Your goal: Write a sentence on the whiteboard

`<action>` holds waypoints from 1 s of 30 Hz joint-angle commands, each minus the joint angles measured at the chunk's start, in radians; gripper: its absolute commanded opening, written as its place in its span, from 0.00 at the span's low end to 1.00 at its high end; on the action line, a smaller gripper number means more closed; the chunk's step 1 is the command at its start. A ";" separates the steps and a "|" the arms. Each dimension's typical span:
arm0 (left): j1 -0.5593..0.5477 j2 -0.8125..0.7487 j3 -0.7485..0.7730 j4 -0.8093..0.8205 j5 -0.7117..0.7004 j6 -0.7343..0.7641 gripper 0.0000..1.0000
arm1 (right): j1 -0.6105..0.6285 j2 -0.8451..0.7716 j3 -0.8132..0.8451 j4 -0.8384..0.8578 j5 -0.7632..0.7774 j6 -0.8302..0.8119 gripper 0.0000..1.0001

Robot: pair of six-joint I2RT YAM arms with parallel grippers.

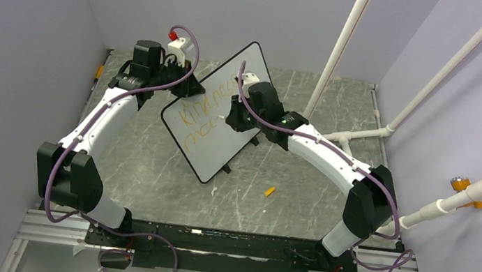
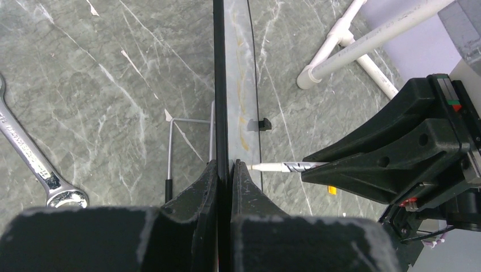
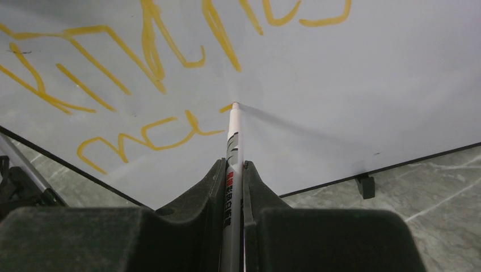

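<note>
The whiteboard (image 1: 230, 92) stands tilted on a wire stand in the middle of the table, with a thin black frame. The sentence (image 1: 200, 111) is orange-yellow lettering in two visible lines; it also shows in the right wrist view (image 3: 148, 54). My left gripper (image 1: 186, 86) is shut on the board's upper left edge; in the left wrist view (image 2: 226, 164) the jaws pinch the black frame (image 2: 220, 85). My right gripper (image 1: 235, 118) is shut on a white marker (image 3: 233, 144). The marker's tip touches the board (image 3: 351, 79) at the end of the lower line.
A small orange cap (image 1: 269, 191) lies on the grey marble table in front of the board. White PVC pipes (image 1: 337, 50) rise at the back right. A steel wrench (image 2: 31, 161) lies on the table behind the board. Purple walls close in on the sides.
</note>
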 commanded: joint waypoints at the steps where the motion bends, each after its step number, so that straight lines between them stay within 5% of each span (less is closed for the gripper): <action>1: -0.035 0.004 0.003 -0.036 -0.004 0.106 0.00 | -0.001 0.022 0.059 0.026 0.089 -0.007 0.00; 30: -0.040 -0.002 0.002 -0.044 -0.029 0.120 0.00 | 0.004 0.014 0.084 0.026 0.015 0.029 0.00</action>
